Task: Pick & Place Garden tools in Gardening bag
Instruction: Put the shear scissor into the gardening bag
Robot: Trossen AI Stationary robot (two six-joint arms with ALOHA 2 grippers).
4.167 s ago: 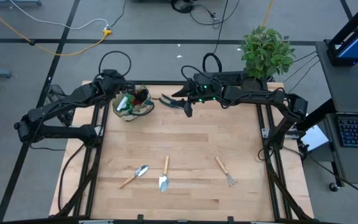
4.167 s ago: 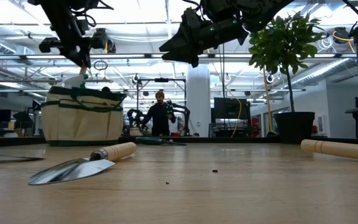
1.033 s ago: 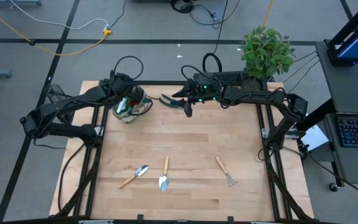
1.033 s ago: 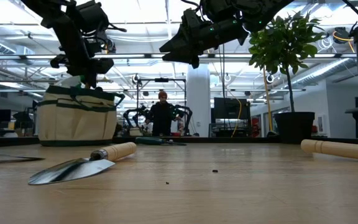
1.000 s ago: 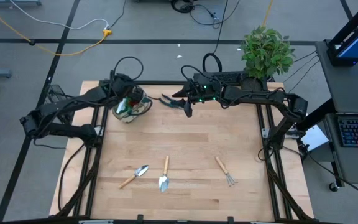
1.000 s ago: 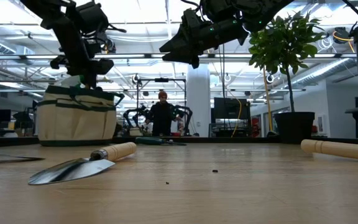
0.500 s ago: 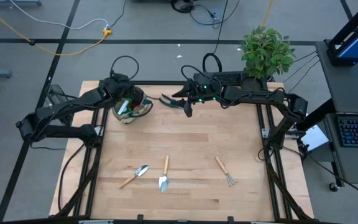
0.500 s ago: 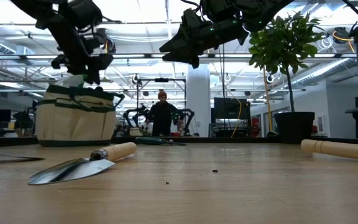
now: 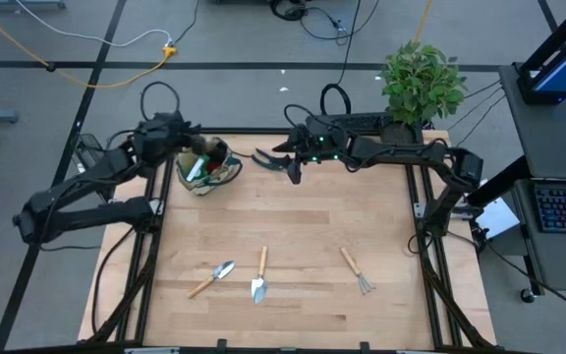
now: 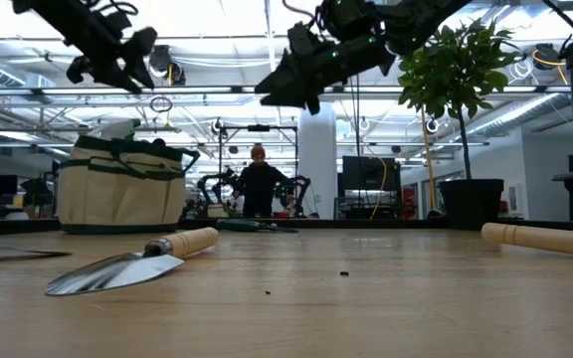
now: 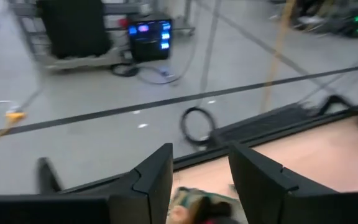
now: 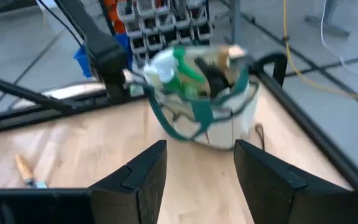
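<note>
My left gripper (image 9: 197, 147), fingers parted and empty, hangs upper left over the round tan fabric gardening bag (image 9: 210, 169); my right gripper (image 9: 293, 169), likewise parted and empty, hangs just right of the dark pruning shears (image 9: 266, 158). Descending off-line could knock them.

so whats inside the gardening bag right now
In the gardening bag: a green spray bottle, a wooden handle and something dark. Whatever lies deeper is hidden by the bag's walls.

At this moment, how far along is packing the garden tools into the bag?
Done: the gardening bag holds several items. In hand: nothing; the left claw and the right claw are empty. Left: pruning shears, two trowels and a fork rake.
</note>
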